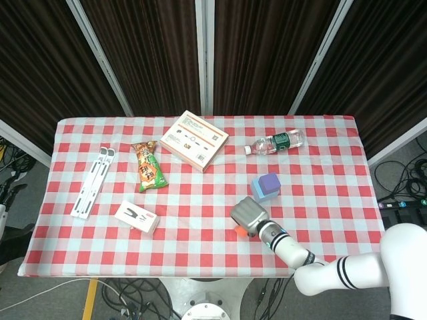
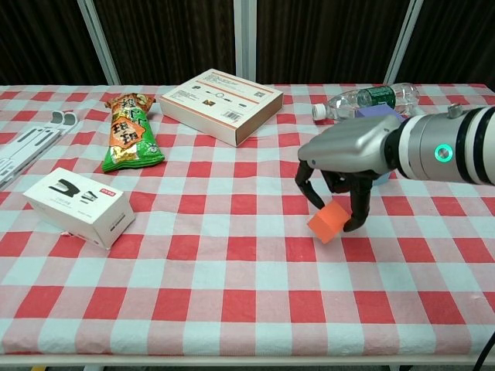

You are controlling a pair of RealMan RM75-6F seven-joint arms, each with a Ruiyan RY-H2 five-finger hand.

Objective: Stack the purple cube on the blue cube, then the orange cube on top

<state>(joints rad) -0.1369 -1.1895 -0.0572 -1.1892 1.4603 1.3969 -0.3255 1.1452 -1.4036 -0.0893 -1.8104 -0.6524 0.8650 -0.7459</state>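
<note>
The table (image 1: 320,200) has a red-white checked cloth. On it lie a flat box (image 1: 193,140), a snack bag (image 1: 149,167), a bottle (image 1: 275,143), a white stand (image 1: 92,181), a small box (image 1: 137,217) and the blue cube (image 1: 259,193).

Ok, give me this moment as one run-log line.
stage: orange cube pickup | right hand: holds orange cube | purple cube: already on blue cube | left hand: off the table
</note>
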